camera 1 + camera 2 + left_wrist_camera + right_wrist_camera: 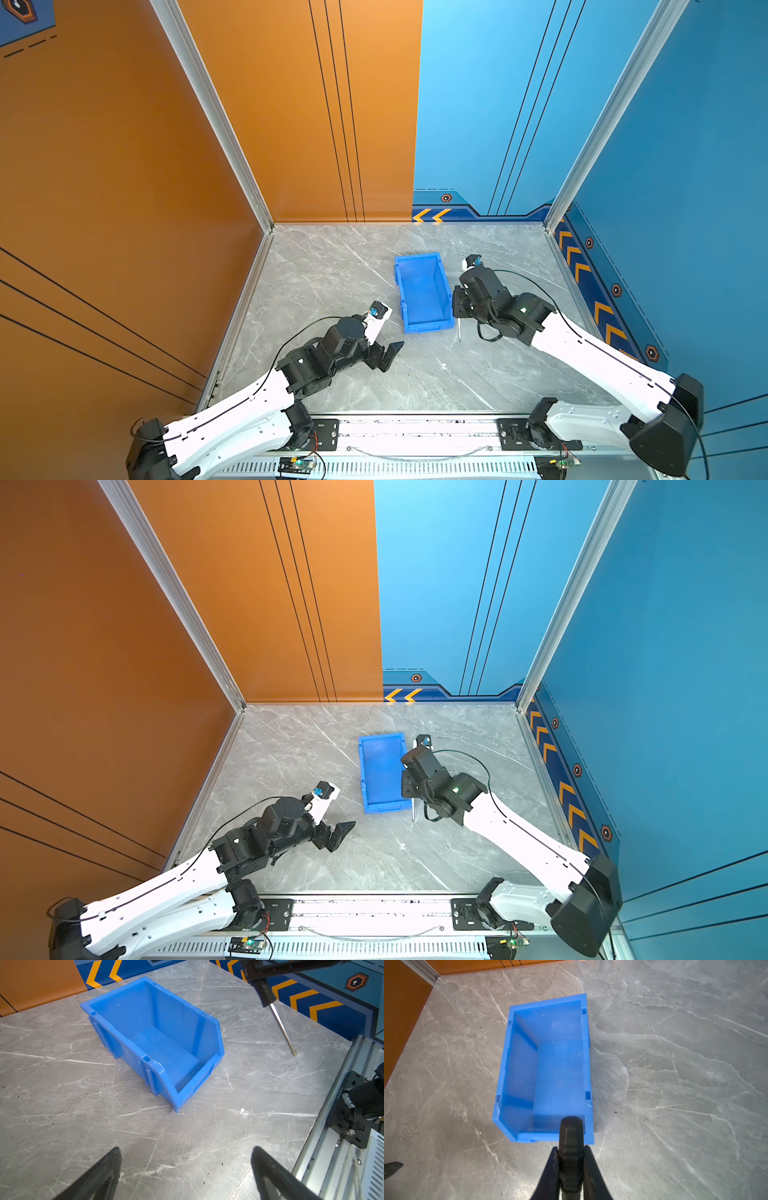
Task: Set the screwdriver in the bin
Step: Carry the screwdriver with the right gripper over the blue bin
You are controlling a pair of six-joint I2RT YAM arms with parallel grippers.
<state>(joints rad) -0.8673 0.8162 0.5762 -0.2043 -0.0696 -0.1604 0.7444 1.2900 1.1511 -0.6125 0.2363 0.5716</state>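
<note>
The blue bin stands open-topped and empty on the grey marble table, lowered lip toward the front. My right gripper is shut on the black ribbed handle of the screwdriver, just off the bin's near right corner. The thin silver shaft points down toward the table; in the left wrist view the screwdriver hangs tilted beside the bin, its tip near the surface. My left gripper is open and holds nothing, left of the bin's front.
A metal rail with the arm mounts runs along the table's front edge. Orange and blue walls close in the left, back and right sides. A small white speck lies on the marble in front of the bin.
</note>
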